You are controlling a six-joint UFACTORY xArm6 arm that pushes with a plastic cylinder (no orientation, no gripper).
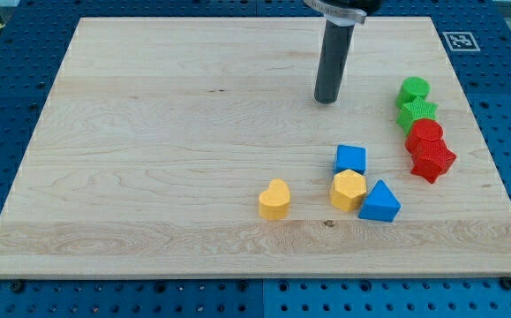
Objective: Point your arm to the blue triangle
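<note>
The blue triangle (379, 202) lies on the wooden board (149, 159) at the lower right, touching a yellow hexagon block (349, 190) on its left. A blue cube (350, 159) sits just above the yellow hexagon. My tip (326, 99) is at the end of the dark rod in the upper middle-right of the board. It stands well above the blue cube and far up and left of the blue triangle, touching no block.
A yellow heart-shaped block (274, 200) lies left of the yellow hexagon. At the right edge, a column holds a green round block (414, 90), a green star (417, 113), a red round block (424, 135) and a red star (433, 161).
</note>
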